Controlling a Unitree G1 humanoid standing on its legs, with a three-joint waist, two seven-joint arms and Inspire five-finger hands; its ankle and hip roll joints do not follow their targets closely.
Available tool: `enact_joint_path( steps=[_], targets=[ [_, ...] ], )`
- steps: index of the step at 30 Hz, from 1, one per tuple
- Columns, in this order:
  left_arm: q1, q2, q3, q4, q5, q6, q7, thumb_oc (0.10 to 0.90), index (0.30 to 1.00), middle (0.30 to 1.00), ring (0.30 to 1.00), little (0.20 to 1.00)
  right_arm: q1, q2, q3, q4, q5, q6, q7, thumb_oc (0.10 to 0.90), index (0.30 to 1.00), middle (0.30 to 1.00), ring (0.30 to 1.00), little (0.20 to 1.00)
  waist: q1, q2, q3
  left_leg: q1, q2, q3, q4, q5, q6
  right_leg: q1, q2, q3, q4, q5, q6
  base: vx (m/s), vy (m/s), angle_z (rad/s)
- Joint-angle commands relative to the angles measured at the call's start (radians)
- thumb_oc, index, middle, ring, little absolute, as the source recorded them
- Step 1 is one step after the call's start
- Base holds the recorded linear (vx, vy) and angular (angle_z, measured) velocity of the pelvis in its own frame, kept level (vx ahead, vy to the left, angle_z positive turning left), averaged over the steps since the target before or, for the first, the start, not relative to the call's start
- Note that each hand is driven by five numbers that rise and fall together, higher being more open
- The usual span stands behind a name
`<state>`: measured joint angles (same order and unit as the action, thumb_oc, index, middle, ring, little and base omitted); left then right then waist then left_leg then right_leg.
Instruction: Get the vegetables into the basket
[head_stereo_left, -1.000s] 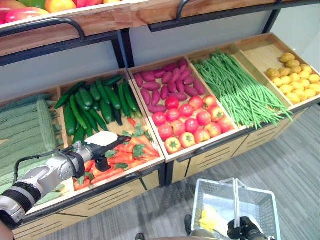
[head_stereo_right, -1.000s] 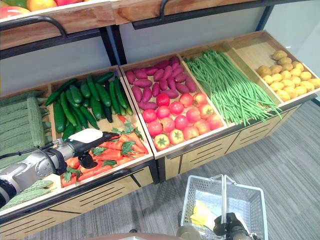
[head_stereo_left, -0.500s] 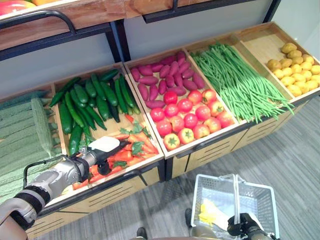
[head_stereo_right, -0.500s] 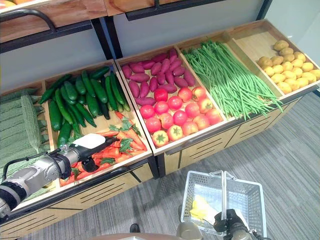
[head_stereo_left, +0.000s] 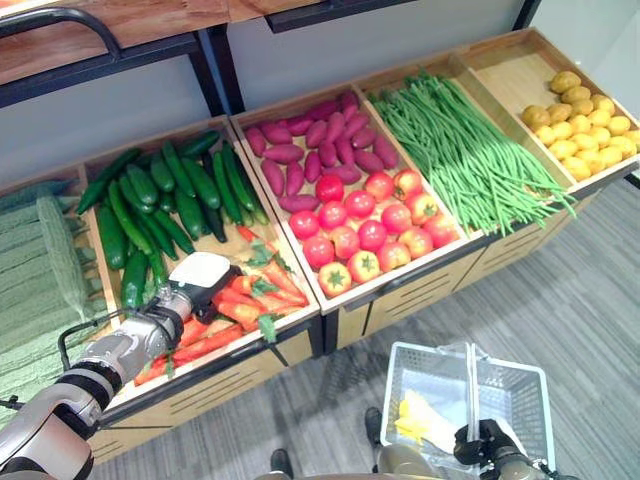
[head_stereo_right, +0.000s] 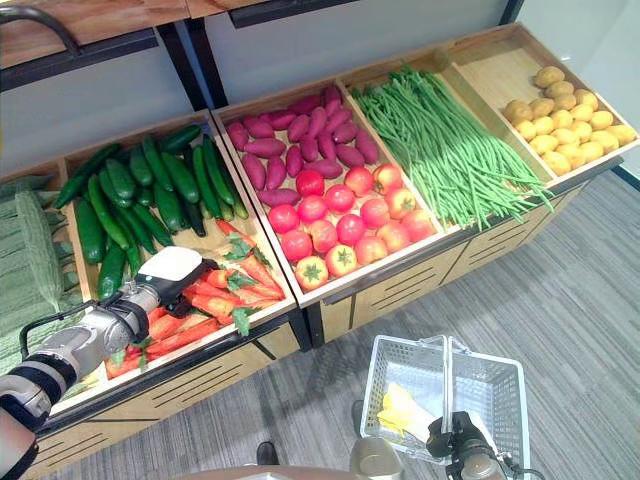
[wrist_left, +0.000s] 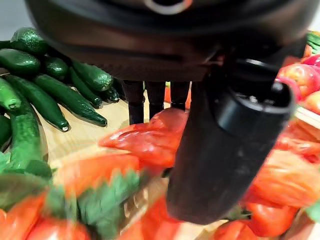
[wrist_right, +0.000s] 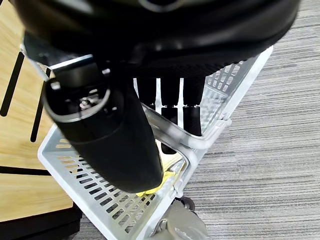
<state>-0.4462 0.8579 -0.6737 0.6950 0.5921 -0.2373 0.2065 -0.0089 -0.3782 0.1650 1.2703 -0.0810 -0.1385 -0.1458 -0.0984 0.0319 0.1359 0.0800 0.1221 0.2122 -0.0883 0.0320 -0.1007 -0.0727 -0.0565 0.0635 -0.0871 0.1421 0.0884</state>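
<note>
Left hand (head_stereo_left: 195, 285) is down in the carrot bin, white-covered back on top, fingers (wrist_left: 156, 97) reaching past a carrot (wrist_left: 150, 137) with the thumb on its near side; it brackets the carrot, but whether it actually clamps it I cannot tell. Carrots (head_stereo_right: 215, 300) lie in a loose heap at the front of the wooden crate (head_stereo_left: 290, 335), leafy green tops mixed in, just in front of the cucumbers (head_stereo_left: 170, 200). Next crate holds sweet potatoes (head_stereo_left: 310, 150) and tomatoes (head_stereo_left: 365, 225), then green beans (head_stereo_left: 465, 150), then small yellow potatoes (head_stereo_left: 575, 120) far right. Right hand (head_stereo_right: 450, 440) is curled round the handle (wrist_right: 175, 135) of the plastic basket (head_stereo_left: 520, 385), carrying it low over the grey floor; something yellow (head_stereo_left: 415, 420) already lies inside. Handling, as a judgement: a carrot looks stiff, light, tapered and smooth, so it may slide out toward the thin tip; best taken across the thick middle or near the shoulder, not by the soft leaves, which would likely bend or tear off. Neighbouring carrots touch it, so a lift may drag or roll others.
</note>
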Motion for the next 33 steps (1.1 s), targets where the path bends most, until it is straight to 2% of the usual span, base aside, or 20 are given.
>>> enact_joint_path(
  steps=[1, 7, 14, 16, 19, 22, 24, 26, 27, 33],
  targets=[
    [-0.069, 0.035, 0.046, 0.013, 0.036, 0.007, 0.013, 0.4, 0.3, 0.3, 0.3, 0.3, 0.028, -0.046, 0.065, 0.016, -0.044, -0.006, -0.026, 0.4, 0.3, 0.3, 0.3, 0.3, -0.008, -0.055, -0.023, -0.001, -0.015, -0.03, 0.001, -0.027, 0.001, 0.016, -0.073, -0.029, 0.0, 0.001, 0.087, 0.0, 0.0, 0.0],
    [-0.082, 0.076, 0.075, -0.033, 0.048, 0.013, 0.034, 0.4, 0.3, 0.3, 0.3, 0.3, 0.036, -0.043, 0.062, 0.018, -0.05, -0.004, -0.03, 0.4, 0.3, 0.3, 0.3, 0.3, -0.002, -0.057, -0.035, 0.013, -0.015, -0.033, 0.001, -0.03, 0.0, 0.033, -0.075, -0.038, 0.0, -0.004, 0.087, 0.0, 0.0, 0.0],
    [-0.113, 0.178, 0.134, -0.146, 0.029, 0.01, 0.072, 0.4, 0.3, 0.3, 0.3, 0.3, 0.043, -0.039, 0.058, 0.014, -0.051, -0.003, -0.025, 0.4, 0.3, 0.3, 0.3, 0.3, 0.011, -0.058, -0.059, 0.021, -0.014, -0.048, 0.001, -0.031, -0.001, 0.056, -0.079, -0.055, 0.0, -0.012, 0.088, 0.01, -0.002, 0.04],
    [-0.088, 0.217, 0.186, -0.204, 0.008, 0.006, 0.081, 0.4, 0.3, 0.3, 0.3, 0.3, 0.049, -0.034, 0.054, 0.016, -0.052, 0.0, -0.02, 0.4, 0.3, 0.3, 0.3, 0.3, 0.019, -0.063, -0.067, 0.025, -0.015, -0.055, 0.001, -0.031, -0.001, 0.067, -0.082, -0.064, 0.0, -0.016, 0.088, 0.01, 0.001, 0.06],
    [-0.029, 0.206, 0.274, -0.223, -0.052, 0.006, 0.101, 0.4, 0.3, 0.3, 0.3, 0.3, 0.051, -0.028, 0.049, 0.018, -0.053, 0.001, -0.016, 0.4, 0.3, 0.3, 0.3, 0.3, 0.024, -0.068, -0.07, 0.027, -0.017, -0.059, 0.001, -0.032, -0.001, 0.072, -0.084, -0.07, 0.0, -0.016, 0.086, 0.0, 0.01, 0.07],
    [0.061, 0.135, 0.405, -0.239, -0.185, 0.001, 0.117, 0.4, 0.3, 0.3, 0.3, 0.3, 0.05, -0.018, 0.045, 0.017, -0.057, 0.006, -0.015, 0.4, 0.3, 0.3, 0.3, 0.3, 0.028, -0.077, -0.072, 0.029, -0.018, -0.064, 0.001, -0.033, 0.001, 0.075, -0.085, -0.071, 0.0, -0.018, 0.084, 0.0, 0.004, 0.03],
    [0.124, 0.06, 0.502, -0.28, -0.288, -0.006, 0.127, 0.4, 0.3, 0.3, 0.3, 0.3, 0.051, -0.012, 0.044, 0.014, -0.063, 0.008, -0.015, 0.4, 0.3, 0.3, 0.3, 0.3, 0.029, -0.08, -0.072, 0.031, -0.019, -0.066, 0.001, -0.034, 0.001, 0.079, -0.087, -0.073, 0.0, -0.019, 0.082, 0.01, 0.015, 0.05],
    [0.199, -0.073, 0.619, -0.323, -0.449, -0.022, 0.143, 0.4, 0.3, 0.3, 0.3, 0.3, 0.048, 0.001, 0.038, 0.01, -0.075, 0.016, -0.017, 0.4, 0.3, 0.3, 0.3, 0.3, 0.034, -0.09, -0.076, 0.033, -0.02, -0.071, 0.001, -0.038, 0.003, 0.084, -0.09, -0.076, 0.0, -0.024, 0.078, 0.02, 0.032, 0.02],
    [0.213, -0.113, 0.643, -0.339, -0.496, -0.027, 0.159, 0.4, 0.3, 0.3, 0.3, 0.3, 0.048, 0.003, 0.039, 0.01, -0.079, 0.017, -0.018, 0.4, 0.3, 0.3, 0.3, 0.3, 0.036, -0.093, -0.076, 0.033, -0.02, -0.071, 0.001, -0.038, 0.003, 0.084, -0.091, -0.077, 0.0, -0.024, 0.077, 0.0, 0.0, 0.0],
    [0.25, -0.229, 0.697, -0.435, -0.566, -0.047, 0.212, 0.4, 0.3, 0.3, 0.3, 0.3, 0.048, 0.012, 0.043, 0.003, -0.091, 0.02, -0.023, 0.4, 0.3, 0.3, 0.3, 0.3, 0.038, -0.099, -0.076, 0.033, -0.022, -0.074, 0.001, -0.042, 0.006, 0.089, -0.093, -0.076, 0.0, -0.028, 0.076, 0.0, 0.004, 0.02]
  ],
)
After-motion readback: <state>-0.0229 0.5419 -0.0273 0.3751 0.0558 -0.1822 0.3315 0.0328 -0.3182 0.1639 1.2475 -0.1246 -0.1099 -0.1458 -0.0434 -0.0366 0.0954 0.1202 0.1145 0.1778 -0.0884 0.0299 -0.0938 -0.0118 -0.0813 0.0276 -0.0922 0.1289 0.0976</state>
